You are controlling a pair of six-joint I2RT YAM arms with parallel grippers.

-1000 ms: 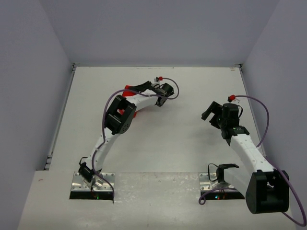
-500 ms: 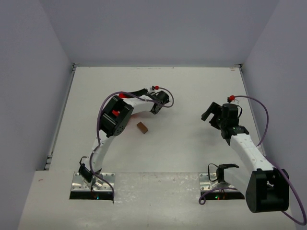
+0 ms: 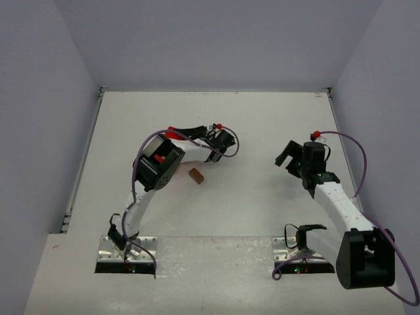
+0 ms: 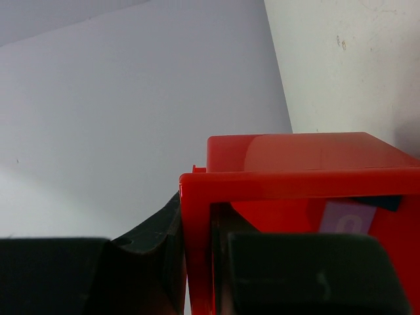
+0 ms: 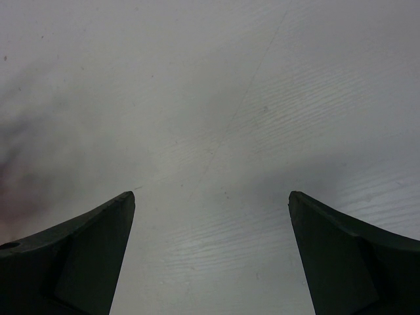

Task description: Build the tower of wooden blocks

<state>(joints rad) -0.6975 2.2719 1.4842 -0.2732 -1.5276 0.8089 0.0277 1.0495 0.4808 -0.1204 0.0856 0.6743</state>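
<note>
From above, the left claw [image 3: 185, 131] grips the red bin [image 3: 170, 133], which its own arm largely hides. The brown block [image 3: 196, 175] lies on the desk [image 3: 262, 118] near that claw, toward the bases, well apart from the right claw [image 3: 287, 155].

Left wrist: the fingers pinch the bin's wall. A lilac block [image 4: 346, 222] and a dark blue block [image 4: 379, 203] sit inside, just beyond.

Right wrist: the fingers are spread wide, with desk between them.

The brown block sits where it did half a second ago. A second ago the arm covered it.

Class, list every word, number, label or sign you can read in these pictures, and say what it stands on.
Only a 0, or the letter O, can be read, on the lilac block inside the bin. The red bin, the brown block and the table show no legible writing or numbers.
</note>
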